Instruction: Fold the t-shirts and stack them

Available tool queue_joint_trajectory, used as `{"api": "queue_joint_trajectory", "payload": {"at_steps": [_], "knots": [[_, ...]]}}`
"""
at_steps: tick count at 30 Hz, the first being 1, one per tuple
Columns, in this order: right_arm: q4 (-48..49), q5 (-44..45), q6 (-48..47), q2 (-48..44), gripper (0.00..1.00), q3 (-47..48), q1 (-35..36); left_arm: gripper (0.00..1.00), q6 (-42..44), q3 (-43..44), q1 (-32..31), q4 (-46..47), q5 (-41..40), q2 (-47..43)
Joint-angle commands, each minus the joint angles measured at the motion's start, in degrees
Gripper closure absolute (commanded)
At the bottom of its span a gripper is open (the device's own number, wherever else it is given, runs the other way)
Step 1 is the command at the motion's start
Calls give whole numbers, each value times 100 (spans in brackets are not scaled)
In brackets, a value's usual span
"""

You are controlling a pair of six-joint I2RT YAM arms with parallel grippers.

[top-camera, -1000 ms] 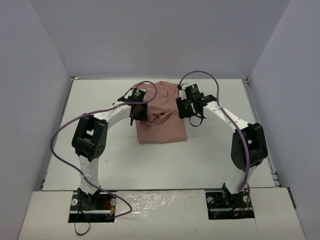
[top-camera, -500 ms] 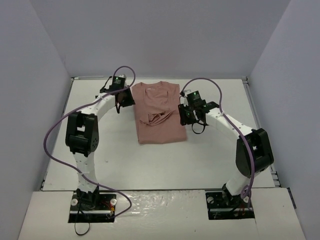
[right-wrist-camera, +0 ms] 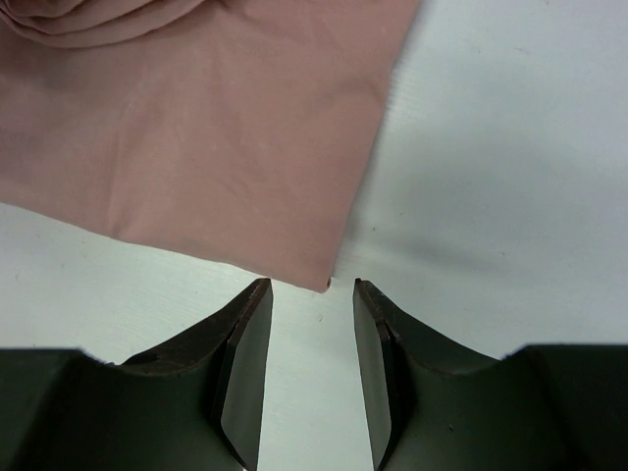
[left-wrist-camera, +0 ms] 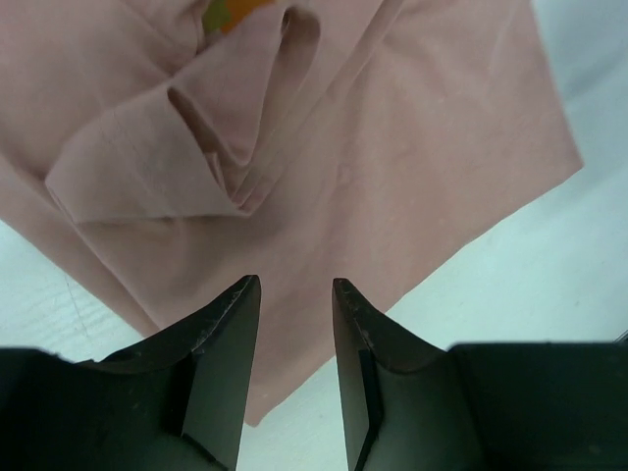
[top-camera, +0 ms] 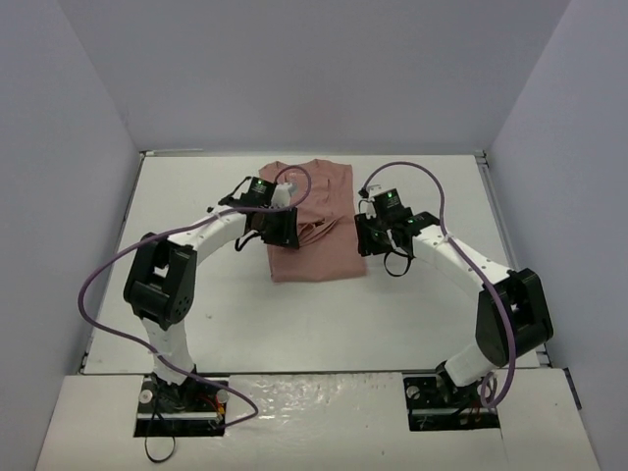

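Note:
The dusty-pink t-shirt (top-camera: 319,250) lies partly folded into a narrow rectangle at the table's far middle, with bunched folds at its centre. My left gripper (top-camera: 282,232) is open and empty above the shirt's left edge. In the left wrist view its fingers (left-wrist-camera: 235,314) hover over the pink cloth (left-wrist-camera: 412,157), with a folded sleeve and a bit of orange graphic (left-wrist-camera: 231,10) ahead. My right gripper (top-camera: 367,241) is open and empty at the shirt's right side. In the right wrist view the shirt's near corner (right-wrist-camera: 329,280) lies between the fingertips (right-wrist-camera: 257,294).
The white table (top-camera: 196,314) is walled by grey panels at the left, the back and the right. Purple cables loop above both arms. Bare white surface lies in front of the shirt (right-wrist-camera: 471,196).
My left gripper has swung back from near the shirt's far-left corner to over its left edge. My right gripper has shifted slightly nearer, toward the shirt's near-right corner.

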Motion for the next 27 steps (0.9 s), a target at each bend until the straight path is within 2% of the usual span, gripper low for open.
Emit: {"api": "queue_joint_trajectory", "payload": {"at_steps": [1,11,27], "knots": [[155,54,151,-406,64,-158,1,68,369,127,-7,-130,208,-13],[200,123,237,-577,64,-243,-10,67,385,663,-116,-119,-161,694],[214,44,257,-458,63,-217,-10,67,-347,1068,174,1028,-621,1029]]}}
